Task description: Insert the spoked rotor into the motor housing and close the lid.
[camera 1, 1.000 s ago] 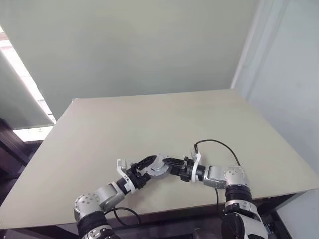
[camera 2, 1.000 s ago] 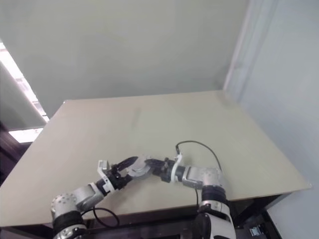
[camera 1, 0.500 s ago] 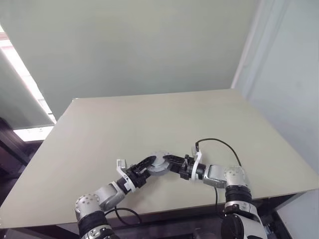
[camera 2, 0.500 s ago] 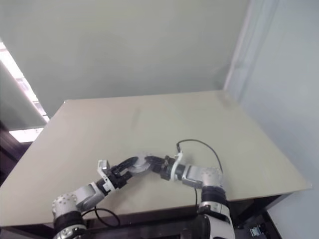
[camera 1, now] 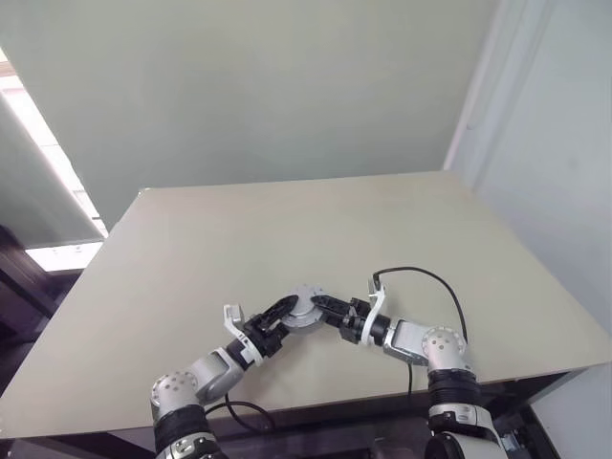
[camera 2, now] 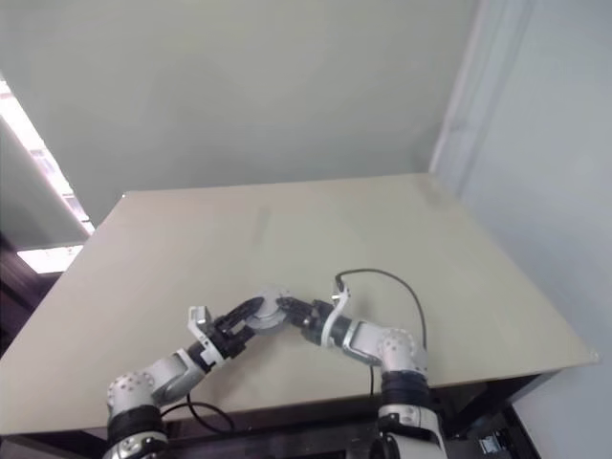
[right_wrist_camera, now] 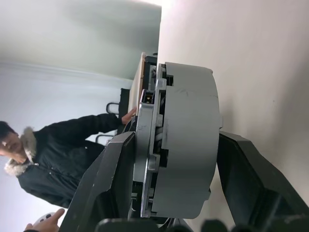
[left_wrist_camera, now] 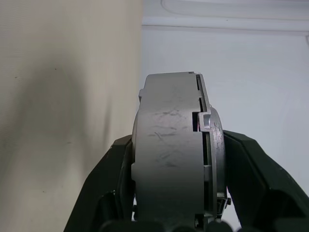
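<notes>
A round grey metal stack (camera 1: 304, 308) hangs just above the beige table near its front edge, gripped from both sides. Edge-on, it is a thick grey drum (left_wrist_camera: 169, 154) with a thinner notched disc (left_wrist_camera: 215, 159) pressed against it: the motor housing and the lid joined. I cannot tell which part is which. The spoked rotor is hidden. My left gripper (camera 1: 290, 313) is shut on the stack, its fingers (left_wrist_camera: 113, 188) lying against both flat faces. My right gripper (camera 1: 323, 308) is shut on the same stack (right_wrist_camera: 188, 140) from the opposite side, fingers (right_wrist_camera: 113, 179) on both faces.
The beige table (camera 1: 287, 220) stretches far ahead with open room. A black cable (camera 1: 421, 275) loops up from my right wrist. A person in a dark jacket (right_wrist_camera: 53, 159) stands beyond the table's edge in the right wrist view.
My left gripper's fingers have stayed closed on the grey stack. The right wrist has rolled a little, and both hands have stayed in place.
</notes>
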Tool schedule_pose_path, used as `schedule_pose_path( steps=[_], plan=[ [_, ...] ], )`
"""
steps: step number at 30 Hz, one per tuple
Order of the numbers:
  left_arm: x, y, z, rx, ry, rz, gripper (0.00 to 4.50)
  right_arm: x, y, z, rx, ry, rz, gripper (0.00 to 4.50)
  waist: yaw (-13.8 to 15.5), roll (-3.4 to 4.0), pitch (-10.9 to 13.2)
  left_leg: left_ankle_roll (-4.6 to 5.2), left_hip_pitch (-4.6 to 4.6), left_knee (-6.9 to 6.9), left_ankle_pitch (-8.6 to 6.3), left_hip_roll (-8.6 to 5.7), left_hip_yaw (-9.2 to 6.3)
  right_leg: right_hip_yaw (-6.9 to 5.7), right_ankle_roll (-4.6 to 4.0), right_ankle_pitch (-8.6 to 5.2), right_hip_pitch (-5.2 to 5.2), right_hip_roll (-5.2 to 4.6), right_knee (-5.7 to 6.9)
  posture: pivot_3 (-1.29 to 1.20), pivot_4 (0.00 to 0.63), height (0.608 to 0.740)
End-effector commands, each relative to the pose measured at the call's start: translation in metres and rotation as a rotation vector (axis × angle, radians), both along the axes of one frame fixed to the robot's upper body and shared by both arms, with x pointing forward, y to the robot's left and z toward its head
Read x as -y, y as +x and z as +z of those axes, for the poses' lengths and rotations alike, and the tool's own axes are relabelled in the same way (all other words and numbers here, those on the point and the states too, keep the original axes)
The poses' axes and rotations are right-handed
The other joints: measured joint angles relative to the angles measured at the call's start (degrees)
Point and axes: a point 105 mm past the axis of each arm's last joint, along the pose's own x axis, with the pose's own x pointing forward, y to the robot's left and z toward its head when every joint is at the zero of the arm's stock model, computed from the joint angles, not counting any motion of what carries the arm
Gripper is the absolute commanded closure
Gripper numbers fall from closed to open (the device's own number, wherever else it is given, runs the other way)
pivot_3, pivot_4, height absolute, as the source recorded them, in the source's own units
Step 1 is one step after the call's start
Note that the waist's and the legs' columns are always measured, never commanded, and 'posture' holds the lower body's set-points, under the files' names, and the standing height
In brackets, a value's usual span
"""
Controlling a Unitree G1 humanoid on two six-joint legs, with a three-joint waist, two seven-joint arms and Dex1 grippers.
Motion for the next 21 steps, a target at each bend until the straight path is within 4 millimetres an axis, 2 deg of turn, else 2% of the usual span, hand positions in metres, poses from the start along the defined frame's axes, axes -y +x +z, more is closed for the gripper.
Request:
schedule_pose_path(
  steps=[1, 9, 16, 21],
  plan=[
    [0.003, -0.004, -0.007, -0.031, 0.076, -0.053, 2.24, 0.001, 0.013, 0.016, 0.082, -0.1, -0.026, 2.21, 0.0, 0.0, 0.0, 0.0, 0.0, 0.0, 0.0, 0.0, 0.0, 0.0, 0.0, 0.0, 0.0, 0.0, 0.0, 0.0, 0.0, 0.74],
    [0.003, -0.004, -0.01, -0.027, 0.106, -0.051, 2.23, 0.009, 0.025, 0.013, 0.3, -0.302, -0.106, 2.21, -0.1, 0.0, 0.0, 0.0, 0.01, -0.01, 0.0, 0.02, 0.01, 0.0, 0.0, 0.0, -0.02, 0.01, 0.0, 0.0, 0.0, 0.74],
    [0.006, -0.003, -0.009, -0.019, 0.116, -0.057, 2.23, 0.009, 0.021, 0.005, 0.312, -0.347, -0.074, 2.21, -0.1, -0.07, 0.1, 0.0, 0.0, 0.0, 0.0, 0.02, 0.01, 0.01, 0.0, 0.0, -0.01, 0.01, 0.0, 0.0, 0.0, 0.74],
    [0.008, -0.004, -0.008, -0.017, 0.125, -0.06, 2.29, 0.007, 0.018, 0.005, 0.334, -0.345, -0.032, 0.4, 0.0, -0.09, 0.1, 0.0, 0.0, 0.02, 0.0, -0.01, 0.02, 0.01, 0.0, 0.0, 0.02, -0.01, -0.02, 0.0, 0.0, 0.74]
  ],
)
